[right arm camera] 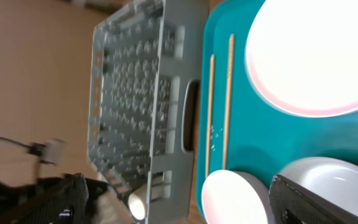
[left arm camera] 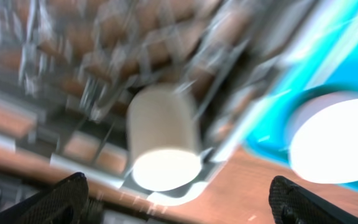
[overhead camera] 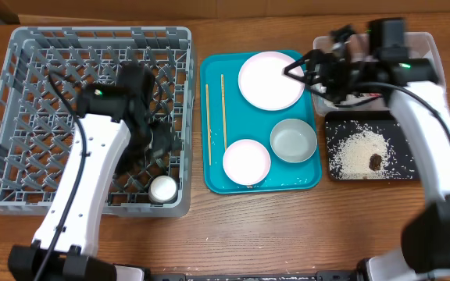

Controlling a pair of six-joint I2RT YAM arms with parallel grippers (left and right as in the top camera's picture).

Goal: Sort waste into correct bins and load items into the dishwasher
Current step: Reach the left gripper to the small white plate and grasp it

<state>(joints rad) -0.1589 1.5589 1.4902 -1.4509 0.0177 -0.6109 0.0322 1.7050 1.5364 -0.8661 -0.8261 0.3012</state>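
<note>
Overhead shot: small white cup point(overhead camera: 163, 188) sits in the near right corner of the grey dish rack point(overhead camera: 22, 117).
Left gripper point(left arm camera: 179, 190) hangs right over that cup with its fingers spread wide, nothing in them. Right gripper point(right arm camera: 179, 190) is spread too, empty, up by the plate point(overhead camera: 271, 80) at the far end of the teal tray point(overhead camera: 217, 179). Two bowls point(overhead camera: 247, 161) and the chopsticks point(overhead camera: 223, 109) lie on that tray, and the rice is on the black tray point(overhead camera: 408, 173) to the right.
</note>
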